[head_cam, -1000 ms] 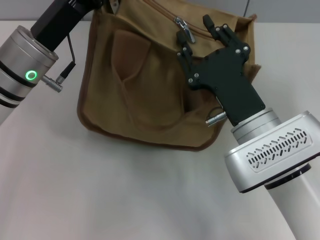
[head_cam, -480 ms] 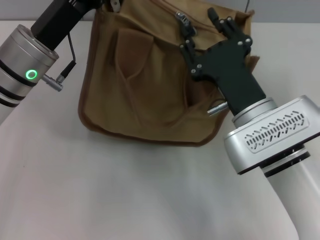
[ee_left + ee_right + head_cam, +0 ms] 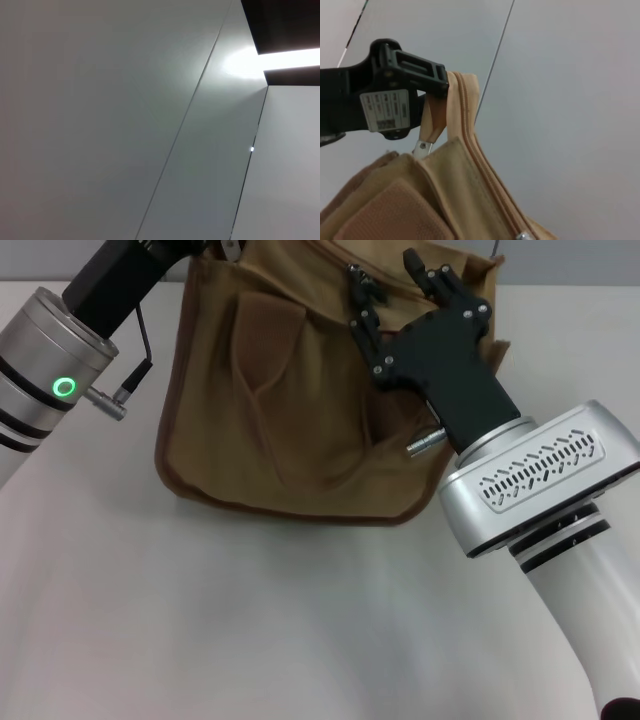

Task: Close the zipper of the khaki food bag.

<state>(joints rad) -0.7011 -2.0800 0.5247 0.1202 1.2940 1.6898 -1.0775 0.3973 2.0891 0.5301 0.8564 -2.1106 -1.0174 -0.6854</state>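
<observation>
White worktop [image 3: 250,620] carries the bag [image 3: 290,420]; right claw [image 3: 385,295] straddles its zipper [image 3: 480,165], grip unclear; left claw [image 3: 395,95] pinches the bag's corner

A white table [image 3: 250,620] carries the khaki food bag [image 3: 300,410].

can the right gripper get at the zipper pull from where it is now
Probably yes. The right gripper is already at the zipper on top of the khaki food bag, fingers spread near the pull, nothing between. The left gripper holds the bag's far corner.
</observation>
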